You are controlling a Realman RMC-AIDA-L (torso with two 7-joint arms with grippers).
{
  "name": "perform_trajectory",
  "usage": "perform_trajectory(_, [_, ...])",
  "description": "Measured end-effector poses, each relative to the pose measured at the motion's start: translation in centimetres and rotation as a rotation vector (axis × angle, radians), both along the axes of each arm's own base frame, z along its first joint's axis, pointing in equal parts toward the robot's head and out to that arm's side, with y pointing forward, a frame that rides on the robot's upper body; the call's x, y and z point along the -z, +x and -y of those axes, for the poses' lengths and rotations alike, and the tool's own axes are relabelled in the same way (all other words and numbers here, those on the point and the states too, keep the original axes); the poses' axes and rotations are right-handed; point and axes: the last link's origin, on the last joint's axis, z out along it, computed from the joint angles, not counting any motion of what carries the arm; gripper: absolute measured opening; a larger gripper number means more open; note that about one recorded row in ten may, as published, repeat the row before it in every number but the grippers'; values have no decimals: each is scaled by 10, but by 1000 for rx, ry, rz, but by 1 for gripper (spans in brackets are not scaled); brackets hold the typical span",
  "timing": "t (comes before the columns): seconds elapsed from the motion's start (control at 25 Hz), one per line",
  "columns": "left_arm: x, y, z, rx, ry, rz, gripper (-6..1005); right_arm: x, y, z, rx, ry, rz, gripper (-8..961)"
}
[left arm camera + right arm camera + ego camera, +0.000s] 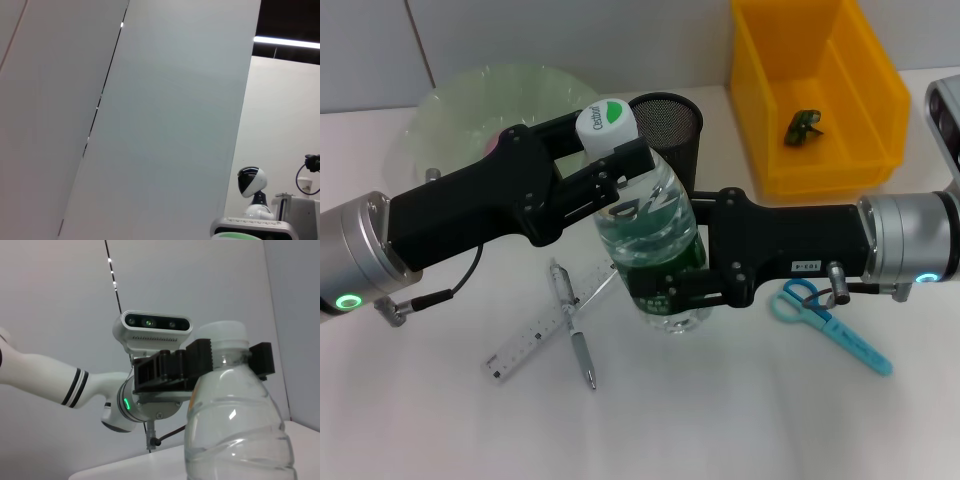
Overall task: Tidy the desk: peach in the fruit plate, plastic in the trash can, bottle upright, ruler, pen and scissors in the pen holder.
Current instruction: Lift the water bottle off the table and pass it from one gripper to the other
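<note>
A clear water bottle with a white and green cap is held tilted in the air above the table's middle. My left gripper is shut on its neck just under the cap. My right gripper is shut on its lower body at the green label. In the right wrist view the bottle fills the foreground, with the left gripper clamping its neck from both sides. The ruler and pen lie crossed in front of the bottle on the left. Blue scissors lie under the right arm. A pink peach peeks out behind the left arm.
The black mesh pen holder stands right behind the bottle. A green fruit plate sits at the back left. The yellow trash can at the back right holds a green plastic piece.
</note>
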Motion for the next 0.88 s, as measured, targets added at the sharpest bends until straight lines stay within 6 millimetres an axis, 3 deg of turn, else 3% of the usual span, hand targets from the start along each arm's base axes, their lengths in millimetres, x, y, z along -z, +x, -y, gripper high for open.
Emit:
perform_trajectory(0.44, [0,0,0,-4,0,0,443,0,-5,-1,-22,-10,24,824])
perform_trajectory(0.88, [-1,-1,-2,-11,8,1,444,-4,-4,-2,-30,-1,47,825])
